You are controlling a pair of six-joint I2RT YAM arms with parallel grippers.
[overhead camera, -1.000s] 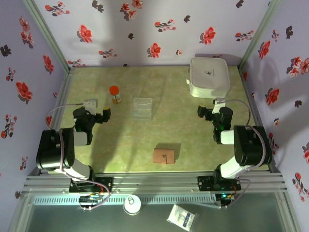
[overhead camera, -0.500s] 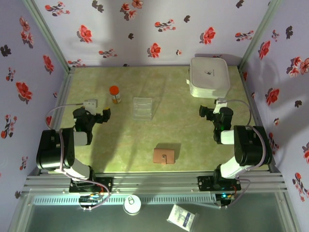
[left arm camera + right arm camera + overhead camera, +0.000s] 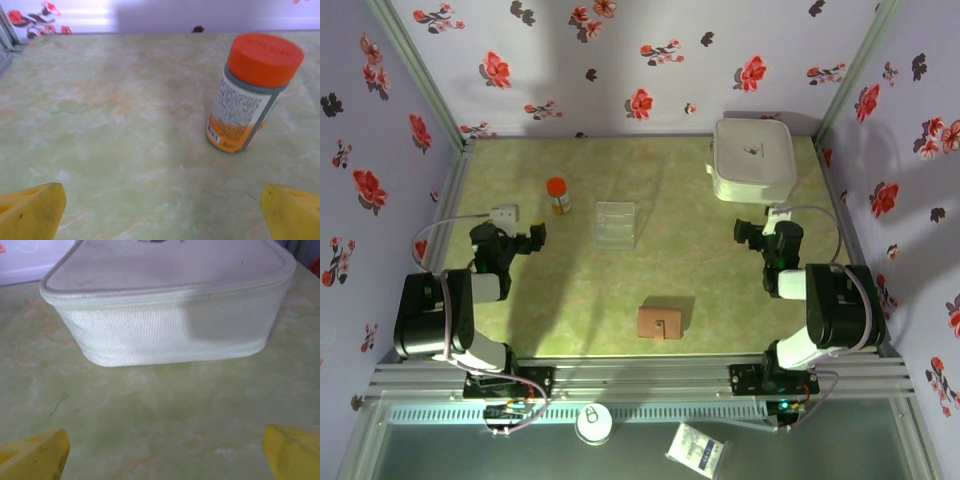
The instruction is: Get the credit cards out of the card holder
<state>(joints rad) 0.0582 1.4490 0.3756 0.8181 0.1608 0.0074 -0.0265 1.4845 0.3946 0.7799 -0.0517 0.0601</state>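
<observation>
The card holder (image 3: 661,323), a small tan-brown leather wallet with a clasp tab, lies closed and flat near the table's front edge, midway between the two arms. The credit cards are hidden. My left gripper (image 3: 510,236) hovers at the left side of the table, far from the wallet, and its yellow fingertips (image 3: 30,212) stand wide apart over bare table, so it is open. My right gripper (image 3: 767,235) is at the right side, open too, with its fingertips (image 3: 32,455) spread and nothing between them.
An orange-lidded bottle (image 3: 558,195) (image 3: 250,95) stands just beyond the left gripper. A clear ridged plastic tray (image 3: 616,224) lies mid-table. A white zipped case (image 3: 753,160) (image 3: 170,305) sits at the back right, right ahead of the right gripper. Flowered walls enclose the table.
The right gripper has edged slightly to the right toward the white case. The left arm has shifted only a little. Both stay open.
</observation>
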